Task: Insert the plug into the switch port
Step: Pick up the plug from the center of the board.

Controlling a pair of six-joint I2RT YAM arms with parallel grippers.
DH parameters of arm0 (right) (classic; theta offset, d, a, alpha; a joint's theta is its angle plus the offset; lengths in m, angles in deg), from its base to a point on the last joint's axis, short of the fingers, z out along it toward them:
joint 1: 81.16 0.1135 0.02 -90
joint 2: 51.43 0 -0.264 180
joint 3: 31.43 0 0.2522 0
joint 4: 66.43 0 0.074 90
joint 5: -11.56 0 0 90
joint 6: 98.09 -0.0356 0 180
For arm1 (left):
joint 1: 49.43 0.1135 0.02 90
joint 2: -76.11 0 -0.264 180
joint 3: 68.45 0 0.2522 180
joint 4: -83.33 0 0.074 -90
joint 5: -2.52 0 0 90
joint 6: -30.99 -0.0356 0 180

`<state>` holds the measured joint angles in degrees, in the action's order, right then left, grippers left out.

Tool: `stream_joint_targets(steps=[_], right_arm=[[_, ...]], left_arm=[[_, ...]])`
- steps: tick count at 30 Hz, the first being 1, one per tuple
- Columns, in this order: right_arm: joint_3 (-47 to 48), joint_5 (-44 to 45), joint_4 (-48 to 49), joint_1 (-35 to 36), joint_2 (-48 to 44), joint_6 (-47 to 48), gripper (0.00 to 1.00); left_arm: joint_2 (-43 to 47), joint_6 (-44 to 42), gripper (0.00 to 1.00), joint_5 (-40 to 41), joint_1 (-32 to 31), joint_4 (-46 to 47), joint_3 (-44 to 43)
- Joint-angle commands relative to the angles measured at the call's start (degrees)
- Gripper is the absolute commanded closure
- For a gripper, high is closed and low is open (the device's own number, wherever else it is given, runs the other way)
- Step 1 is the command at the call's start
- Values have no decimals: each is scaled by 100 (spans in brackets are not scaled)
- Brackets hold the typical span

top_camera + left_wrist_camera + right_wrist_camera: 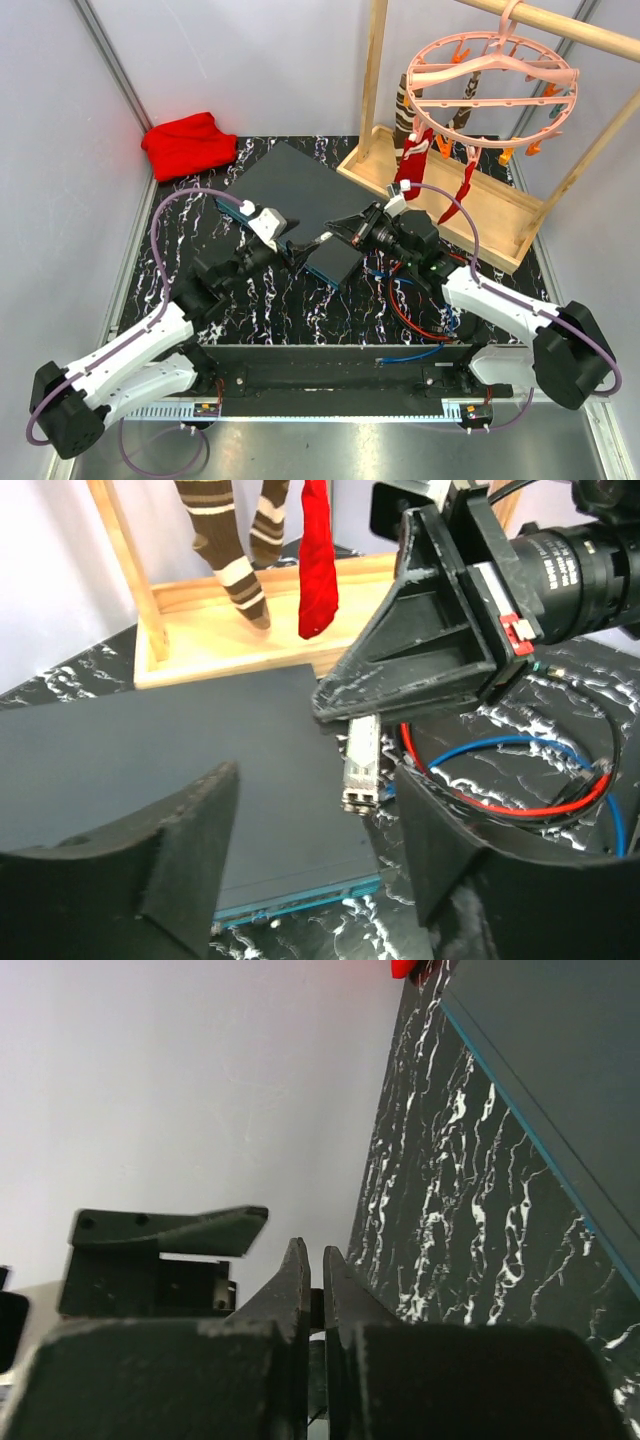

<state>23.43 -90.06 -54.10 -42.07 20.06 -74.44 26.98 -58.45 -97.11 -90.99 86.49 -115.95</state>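
The switch [285, 180] is a flat dark grey box lying on the black marbled table; in the left wrist view the switch [170, 770] shows its teal front edge [300, 900] toward the camera. A small silver plug [360, 765] hangs over the switch's right near corner, with my right gripper [345, 710] shut on its top. My left gripper [315, 770] is open, its fingers [185, 850] standing either side of the plug without touching it. In the right wrist view the right gripper [312, 1250] is closed on a thin dark piece. From above, the left gripper [293, 252] and right gripper [335, 232] meet tip to tip.
A wooden rack on a tray [450, 200] stands at the back right with socks and a pink clip hanger [490, 85]. A red cloth [188, 143] lies at the back left. Red and blue cables [520, 780] loop on the table right of the switch.
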Motion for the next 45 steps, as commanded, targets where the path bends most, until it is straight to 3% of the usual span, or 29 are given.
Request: stream_joint_targets(steps=[1, 7, 18, 26, 37, 45], right_arm=[[135, 63, -252, -16, -284, 710, 100], [135, 63, -376, -16, -407, 974, 100], [47, 142, -455, 2, -574, 1203, 100], [100, 151, -464, 28, -513, 1335, 100], [258, 98, -455, 81, -319, 1352, 100], [311, 116, -508, 134, -240, 1318, 100]], left_arm=[[61, -871, 29, 49, -10, -1612, -791], [-282, -1408, 27, -531, -10, -2562, -1346], [-704, -1541, 28, -997, -89, -2572, -1627], [-853, -1480, 32, -813, -203, -2353, -1715], [-959, -1330, 48, -742, -212, -2133, -1742], [-932, -1286, 68, -733, -212, -2053, -1671]])
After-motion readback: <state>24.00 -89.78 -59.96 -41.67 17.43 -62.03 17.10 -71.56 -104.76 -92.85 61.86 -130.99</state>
